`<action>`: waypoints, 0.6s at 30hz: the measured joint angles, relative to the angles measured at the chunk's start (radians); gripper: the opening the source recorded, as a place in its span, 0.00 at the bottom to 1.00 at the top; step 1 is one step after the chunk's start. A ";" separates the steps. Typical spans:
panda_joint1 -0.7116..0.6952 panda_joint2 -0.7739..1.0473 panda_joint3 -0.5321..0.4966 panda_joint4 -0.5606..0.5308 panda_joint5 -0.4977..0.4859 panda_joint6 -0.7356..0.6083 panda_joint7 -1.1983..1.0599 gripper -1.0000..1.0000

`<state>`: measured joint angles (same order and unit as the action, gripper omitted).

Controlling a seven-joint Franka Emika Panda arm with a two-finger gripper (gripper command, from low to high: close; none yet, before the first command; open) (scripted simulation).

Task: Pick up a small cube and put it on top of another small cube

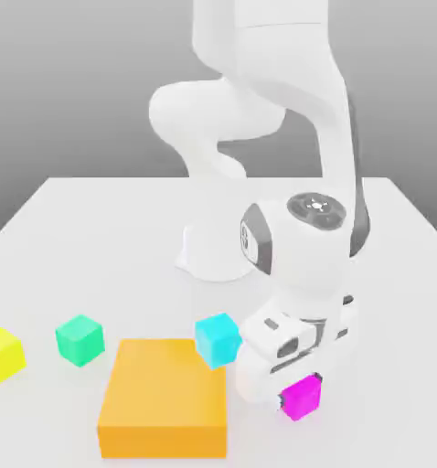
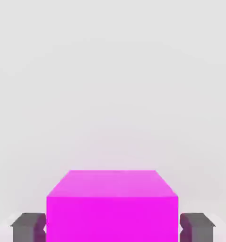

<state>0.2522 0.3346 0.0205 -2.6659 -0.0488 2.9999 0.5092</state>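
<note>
Okay, I've got the gripper [image 1: 302, 395] down at the table [image 1: 67, 238], its fingers [image 2: 28, 226] clamped on either side of the pink cube [image 1: 302, 397]. That cube sits low at the front of the table, just to the exterior view's right of the big orange block [image 1: 165, 397]. The cyan cube [image 1: 218, 339] is on top of the block's far corner, close to the hand. Further toward the exterior view's left I see a green cube [image 1: 79, 339] and a yellow cube [image 1: 3, 355].

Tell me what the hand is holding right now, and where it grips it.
The magenta cube, clamped between the hand's two fingers on opposite side faces, low on the table.
</note>
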 joint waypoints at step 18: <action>-0.119 -0.521 -0.036 -0.121 0.064 -0.400 0.167 0.00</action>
<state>0.1336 -0.1864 -0.0156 -2.7865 0.0147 2.5997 0.6766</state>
